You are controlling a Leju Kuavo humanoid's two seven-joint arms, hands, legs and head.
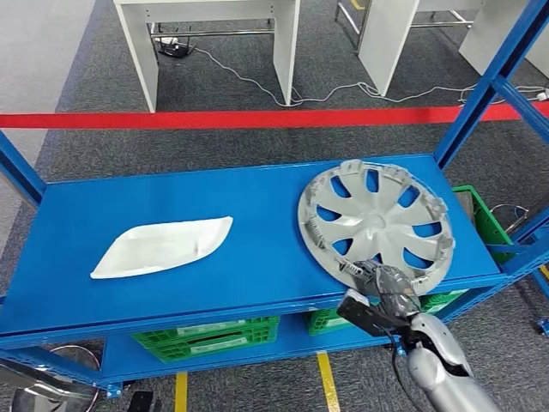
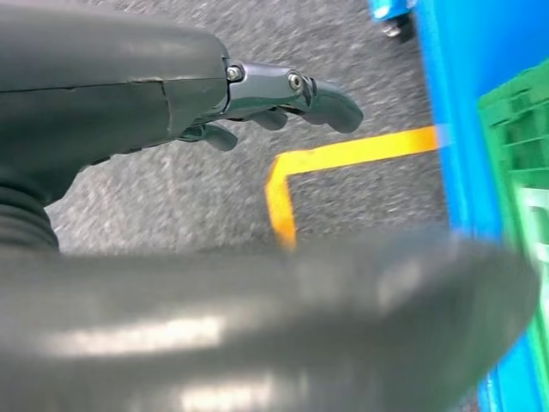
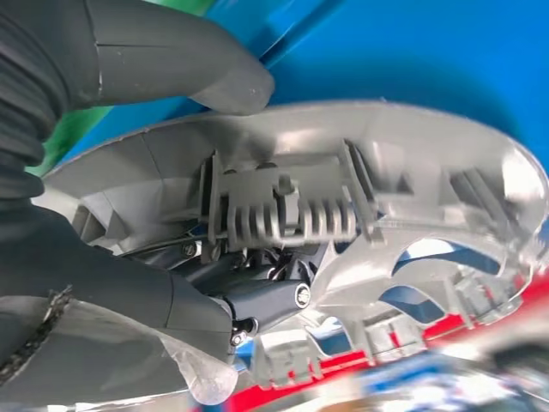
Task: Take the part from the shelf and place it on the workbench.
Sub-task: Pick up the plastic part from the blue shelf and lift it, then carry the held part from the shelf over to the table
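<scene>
Right wrist view: fingers (image 3: 272,296) grip the hubcap (image 3: 389,189) rim.

A silver hubcap (image 1: 376,221) with curved spokes lies inner side up at the right end of the blue shelf (image 1: 194,283), its near rim overhanging the front edge.

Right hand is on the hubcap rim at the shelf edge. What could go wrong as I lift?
1. The right hand grips only the near rim of the hubcap, thumb on one face and fingers on the other; so wide a part may tilt or slip.
2. The fingers sit beside a ribbed clip, which might snag or bend.
3. The blue upright stands close; a swing could strike it.
</scene>
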